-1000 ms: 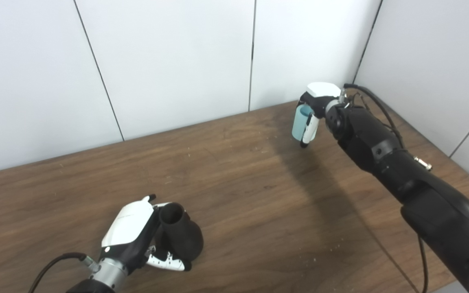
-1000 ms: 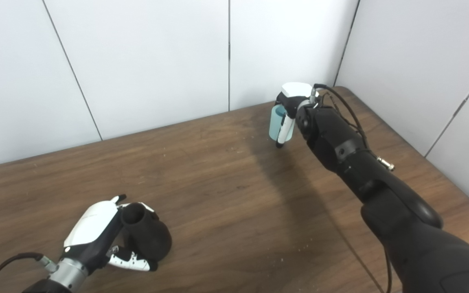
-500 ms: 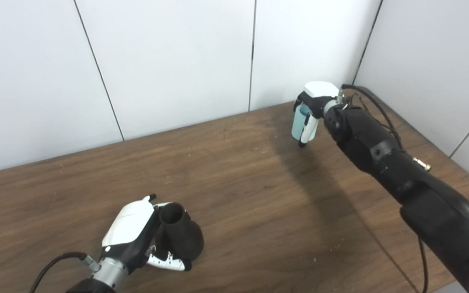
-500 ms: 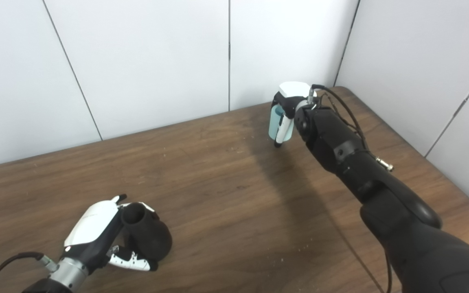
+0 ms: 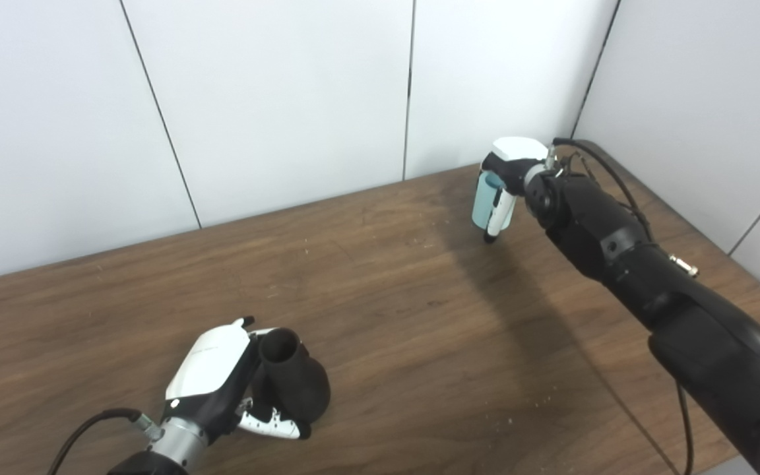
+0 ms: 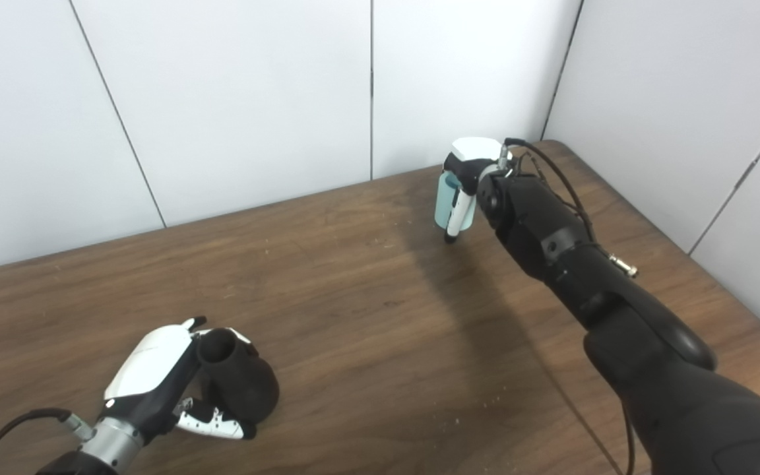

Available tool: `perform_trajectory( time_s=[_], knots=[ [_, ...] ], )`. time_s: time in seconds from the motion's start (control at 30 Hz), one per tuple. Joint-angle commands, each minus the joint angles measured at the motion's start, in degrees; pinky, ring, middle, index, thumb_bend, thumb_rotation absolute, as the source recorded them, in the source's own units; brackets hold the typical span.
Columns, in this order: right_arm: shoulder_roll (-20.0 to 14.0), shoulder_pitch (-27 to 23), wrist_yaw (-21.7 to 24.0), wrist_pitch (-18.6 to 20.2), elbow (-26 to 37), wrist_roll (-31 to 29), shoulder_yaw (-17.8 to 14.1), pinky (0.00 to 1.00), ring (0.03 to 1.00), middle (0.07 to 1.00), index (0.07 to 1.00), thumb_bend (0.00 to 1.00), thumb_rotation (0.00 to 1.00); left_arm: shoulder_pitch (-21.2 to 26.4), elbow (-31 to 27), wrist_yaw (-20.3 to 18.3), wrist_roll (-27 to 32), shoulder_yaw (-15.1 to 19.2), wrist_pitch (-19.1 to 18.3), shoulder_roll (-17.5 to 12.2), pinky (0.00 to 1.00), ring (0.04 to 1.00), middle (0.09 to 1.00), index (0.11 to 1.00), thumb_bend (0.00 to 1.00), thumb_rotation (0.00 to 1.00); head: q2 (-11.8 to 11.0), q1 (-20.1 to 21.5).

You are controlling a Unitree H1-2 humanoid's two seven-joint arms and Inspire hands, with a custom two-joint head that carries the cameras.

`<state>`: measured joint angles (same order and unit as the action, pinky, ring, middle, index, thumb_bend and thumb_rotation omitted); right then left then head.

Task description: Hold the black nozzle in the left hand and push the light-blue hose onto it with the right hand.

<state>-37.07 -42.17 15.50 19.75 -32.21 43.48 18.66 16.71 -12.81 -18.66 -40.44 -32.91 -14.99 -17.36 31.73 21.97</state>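
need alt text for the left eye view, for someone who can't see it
On a dark wooden table, the left robot hand grips a black flared nozzle near the front edge. Far across at the back right, the right robot hand holds a short light-blue hose upright. White wall panels stand behind.

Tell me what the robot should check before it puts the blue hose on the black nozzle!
1. Left hand holds the black nozzle: ok.
2. Nozzle's open end faces up and shows: ok.
3. Right hand holds the light-blue hose: ok.
4. Hose close to the nozzle: not ok, they sit far apart across the table.
5. Hose lined up with the nozzle's opening: not ok.
6. Grip tight enough for pushing: cannot tell.
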Motion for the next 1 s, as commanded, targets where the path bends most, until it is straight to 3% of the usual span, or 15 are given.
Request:
perform_trajectory(
  time_s=[0.0, 0.3, 0.47, 0.53, 0.77, 0.97],
  knots=[
    [-2.26, -3.23, -2.13, -0.76, 2.21, 0.5, -1.0, 0.4, 0.436, 0.501, 0.485, 0.52, 0.0, -3.76, 3.41, -8.59, 0.92, -3.77, -2.61, -0.6, 0.96, 0.645, 0.511, 0.474, 0.52, 0.0, 0.18, 0.02],
    [-2.03, -2.0, -10.51, -4.43, 5.38, 1.05, -2.52, 0.34, 0.428, 0.493, 0.462, 0.5, 0.0, -3.94, 2.97, -8.69, 0.51, -4.09, -3.77, -0.06, 0.96, 0.642, 0.523, 0.467, 0.52, 0.0, 0.35, -0.29],
    [-2.47, -1.43, -11.82, -4.96, 9.57, 1.46, -2.88, 0.38, 0.432, 0.491, 0.454, 0.5, 0.0, -3.8, 2.81, -8.83, 0.36, -4.49, -4.31, 0.43, 0.96, 0.629, 0.512, 0.474, 0.52, 0.0, 0.8, -1.83],
    [-2.8, -0.71, -11.33, -5.08, 13.39, 1.61, -3.26, 0.39, 0.434, 0.489, 0.453, 0.5, 0.0, -3.69, 2.51, -9.09, 0.07, -4.79, -4.89, 0.77, 0.96, 0.629, 0.51, 0.475, 0.52, 0.0, 1.36, -4.23],
    [-3.0, 5.56, 0.89, -1.95, 40.51, -0.95, -6.26, 0.32, 0.44, 0.495, 0.483, 0.5, 0.0, -3.22, 2.47, -9.62, -0.75, -5.49, -7.17, 2.49, 0.96, 0.656, 0.52, 0.468, 0.52, 0.0, 2.4, -9.9],
    [-0.56, 9.33, 10.54, 1.05, 57.2, -4.71, -7.85, 0.31, 0.429, 0.508, 0.495, 0.5, 0.0, -2.94, 2.53, -9.63, -1.88, -6.2, -9.33, 4.35, 0.94, 0.727, 0.536, 0.454, 0.52, 0.0, 3.65, -15.7]
  ],
)
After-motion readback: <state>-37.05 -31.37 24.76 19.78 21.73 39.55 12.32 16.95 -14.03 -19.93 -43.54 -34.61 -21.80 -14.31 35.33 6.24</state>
